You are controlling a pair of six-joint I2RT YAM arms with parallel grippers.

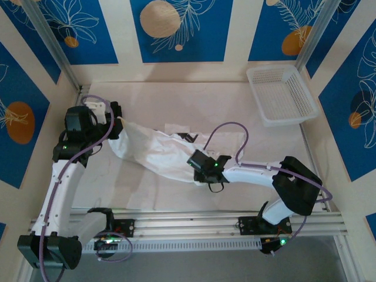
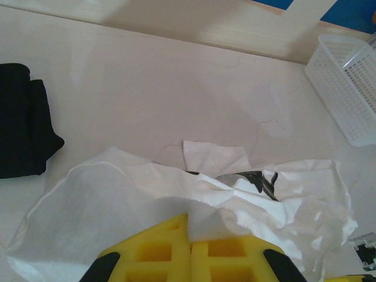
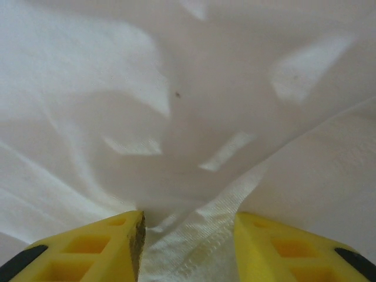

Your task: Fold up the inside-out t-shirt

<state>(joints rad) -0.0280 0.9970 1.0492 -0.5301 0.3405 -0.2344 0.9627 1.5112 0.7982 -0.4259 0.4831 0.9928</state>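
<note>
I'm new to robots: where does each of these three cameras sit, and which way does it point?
Top camera: above and behind the arms, looking down on the table; left arm and right arm show.
Left wrist: on the left arm, looking across the table towards the basket; left pincer shut on the t-shirt.
Right wrist: on the right arm, close over the t-shirt; right pincer open around its hem.
Shared: top and left wrist both show the t-shirt and basket.
</note>
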